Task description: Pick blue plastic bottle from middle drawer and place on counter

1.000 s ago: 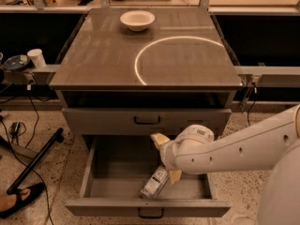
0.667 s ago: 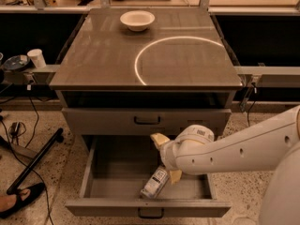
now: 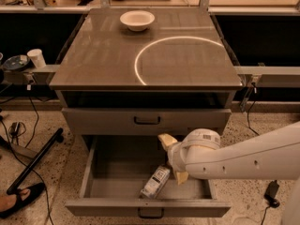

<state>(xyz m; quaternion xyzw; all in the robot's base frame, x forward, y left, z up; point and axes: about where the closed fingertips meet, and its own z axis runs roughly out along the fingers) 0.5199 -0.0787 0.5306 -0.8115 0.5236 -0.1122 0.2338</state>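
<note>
The blue plastic bottle point(image 3: 156, 182) is clear with a white-bluish label. It lies tilted on the floor of the open middle drawer point(image 3: 86, 172), near the front wall and right of centre. My gripper point(image 3: 172, 159) is inside the drawer, just right of the bottle's upper end. Its two pale yellow fingers point(image 3: 167, 140) are spread apart, one toward the back and one toward the front. The bottle rests on the drawer floor and is not held. The counter point(image 3: 108, 55) above is glossy grey-brown with a bright arc line.
A white bowl point(image 3: 137, 19) stands at the back of the counter. A closed drawer point(image 3: 146, 121) sits above the open one. My white arm point(image 3: 243, 161) comes in from the right. A white cup point(image 3: 36, 57) stands on a ledge at left; cables and a black pole point(image 3: 33, 161) lie on the floor.
</note>
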